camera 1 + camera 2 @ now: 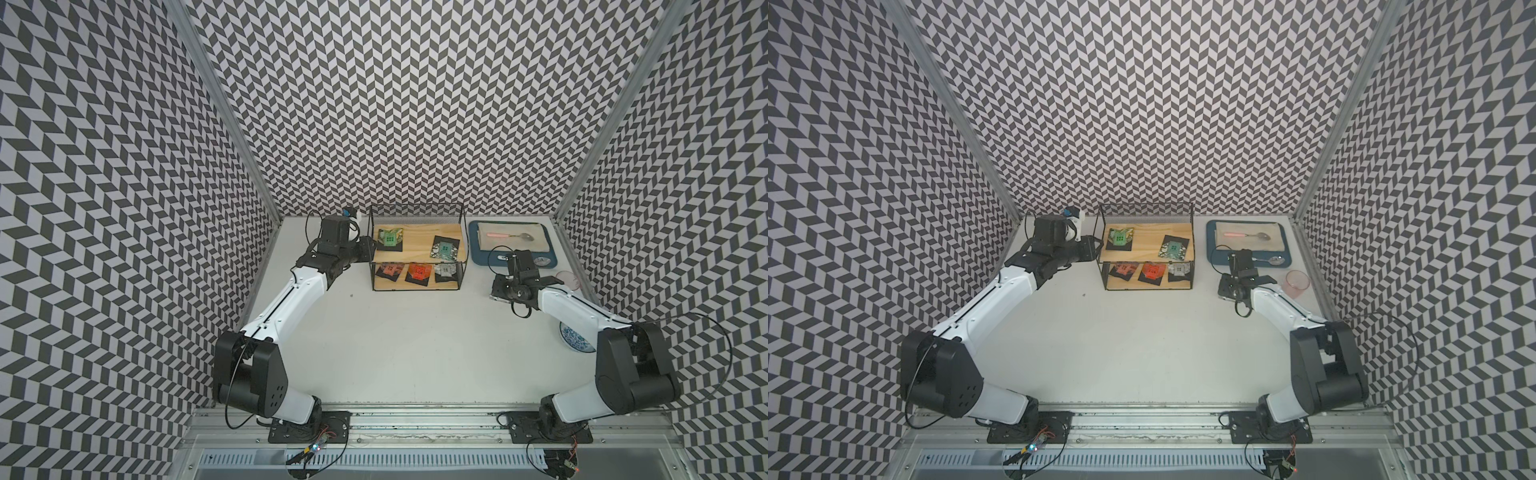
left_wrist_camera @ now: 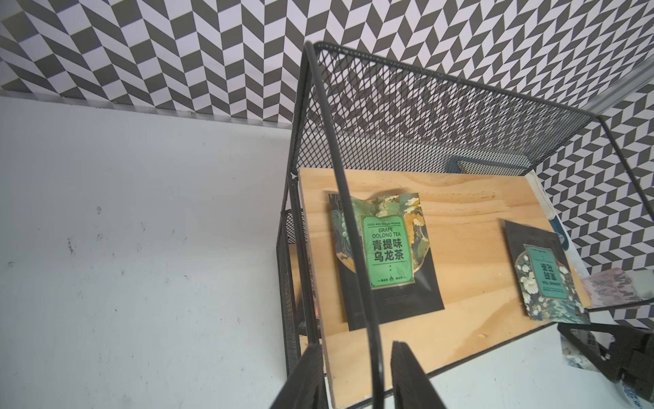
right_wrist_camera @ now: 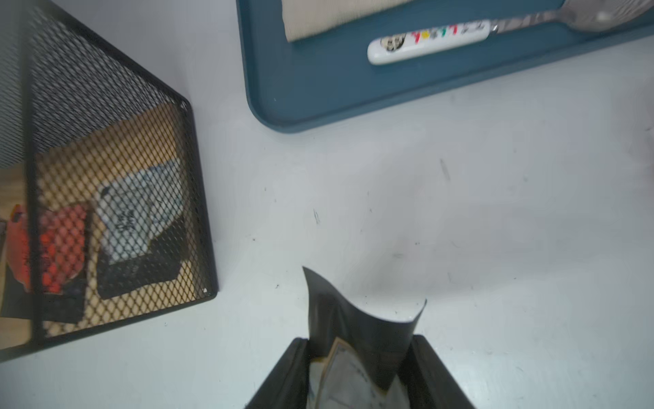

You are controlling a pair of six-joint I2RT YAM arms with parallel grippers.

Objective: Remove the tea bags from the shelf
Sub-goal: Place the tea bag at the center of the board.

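**One tea bag out in right grip, five still on shelf**

Nearest is the white table (image 1: 395,353), w/ a blue-patterned bowl (image 1: 575,336) by the right arm's elbow.

Further in, the right gripper (image 3: 357,348) is clamped on the held tea bag (image 3: 361,329). Its black backing is curled and its pale face sits down btwn the fingers (image 3: 293,357). It hangs over bare table, off the shelf's right end and on the near side of the tray. Can't tell if it touches the table. A pink cup (image 1: 1297,282) stands just right of that wrist.

The shelf (image 1: 415,245) is at centre-back.
- Lower board, left to right: pink bag (image 1: 388,270), orange-red bag (image 1: 419,272), silver bag (image 1: 445,271), all flat.
- Upper board: green bag (image 2: 385,248) at left, teal bag (image 2: 545,272) at right, well apart, both flat.

The left gripper (image 2: 355,347) is at the shelf's left end, at upper-board level. Its jaws are partly apart and hold nothing. A thin side wire of the frame runs btwn them w/ a gap visible on each side.

To the right of the shelf is the blue tray (image 1: 473,253) w/ a beige cloth (image 1: 523,241). A pink-handled spoon (image 1: 496,235) lies on the cloth, and a white-handled spoon (image 3: 428,42) lies on the tray beside it. Behind everything is the chevron wall (image 1: 415,104).
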